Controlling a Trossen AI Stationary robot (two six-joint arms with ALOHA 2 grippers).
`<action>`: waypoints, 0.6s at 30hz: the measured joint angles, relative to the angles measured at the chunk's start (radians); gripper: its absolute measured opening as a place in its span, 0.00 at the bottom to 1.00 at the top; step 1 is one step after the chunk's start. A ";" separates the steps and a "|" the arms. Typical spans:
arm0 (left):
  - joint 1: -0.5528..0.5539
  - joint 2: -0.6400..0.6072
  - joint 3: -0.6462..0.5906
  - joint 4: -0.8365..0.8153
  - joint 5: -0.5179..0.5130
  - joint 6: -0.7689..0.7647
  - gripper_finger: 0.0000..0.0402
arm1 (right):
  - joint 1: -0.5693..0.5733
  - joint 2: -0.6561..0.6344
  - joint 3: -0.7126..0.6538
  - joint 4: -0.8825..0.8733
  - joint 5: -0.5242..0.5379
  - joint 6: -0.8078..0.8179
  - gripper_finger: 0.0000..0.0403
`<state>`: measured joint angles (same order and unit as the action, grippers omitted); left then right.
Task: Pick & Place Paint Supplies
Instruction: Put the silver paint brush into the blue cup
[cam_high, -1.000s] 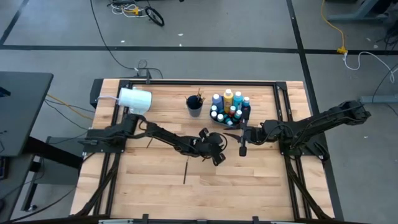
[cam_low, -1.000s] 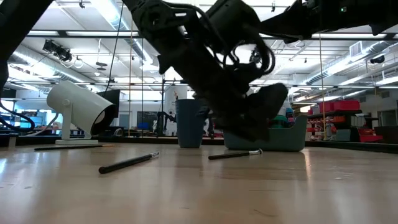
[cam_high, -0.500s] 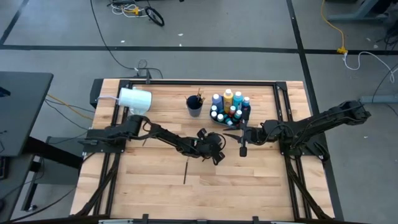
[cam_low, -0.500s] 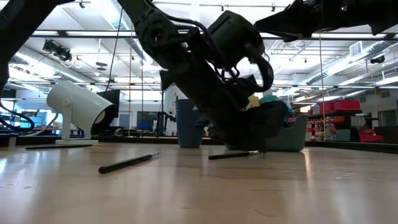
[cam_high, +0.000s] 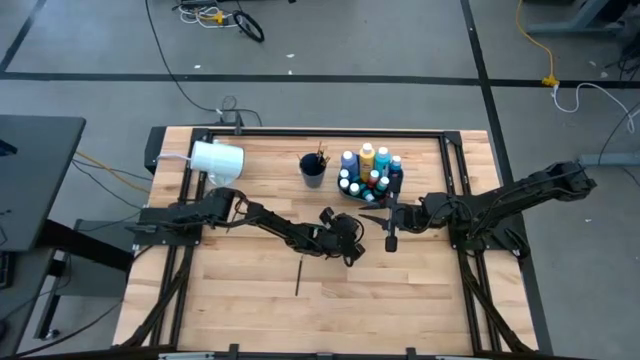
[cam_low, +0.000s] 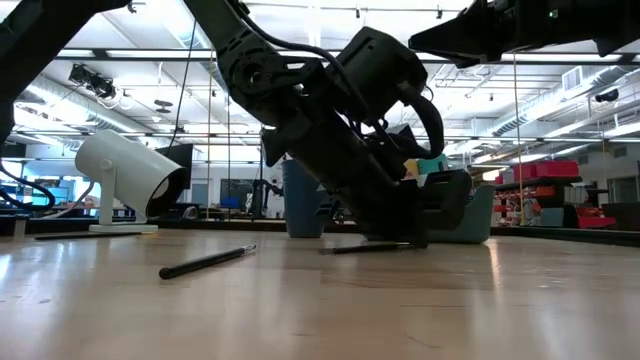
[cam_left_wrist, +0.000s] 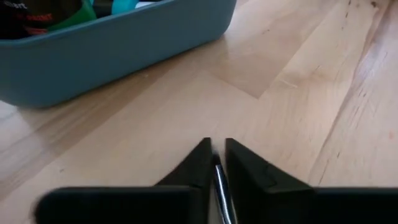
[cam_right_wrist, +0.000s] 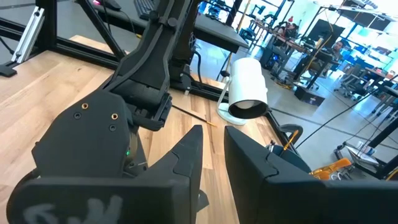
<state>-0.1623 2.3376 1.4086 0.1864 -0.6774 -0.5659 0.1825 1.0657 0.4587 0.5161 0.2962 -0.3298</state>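
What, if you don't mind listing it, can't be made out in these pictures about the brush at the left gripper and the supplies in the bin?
- Paintbrush at the left gripper: left wrist view shows only a sliver between the fingers; the picture's edge cuts off the rest.
- Its end at the gripper: low view, hidden behind the left arm.
- Teal bin contents: left wrist view, cropped at the edge.
- Bottle labels: high view, too small.

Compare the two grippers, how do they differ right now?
The left gripper is down at the table with a thin paintbrush between its fingers; the right gripper holds nothing. The left sits mid-table by the teal bin; the right hangs above mid-table too. Both are dark two-finger grippers.
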 joint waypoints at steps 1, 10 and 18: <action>-0.001 0.001 0.000 0.007 0.000 0.002 0.08 | 0.000 0.000 0.000 -0.002 0.000 0.000 0.18; -0.023 -0.074 -0.010 -0.042 -0.042 0.049 0.03 | 0.000 0.000 0.000 -0.005 0.000 0.000 0.18; -0.070 -0.316 -0.007 -0.126 -0.265 0.202 0.01 | 0.001 0.000 0.000 -0.009 0.000 0.000 0.18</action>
<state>-0.2324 2.0213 1.4017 0.0603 -0.9423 -0.3641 0.1833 1.0657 0.4587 0.5076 0.2958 -0.3302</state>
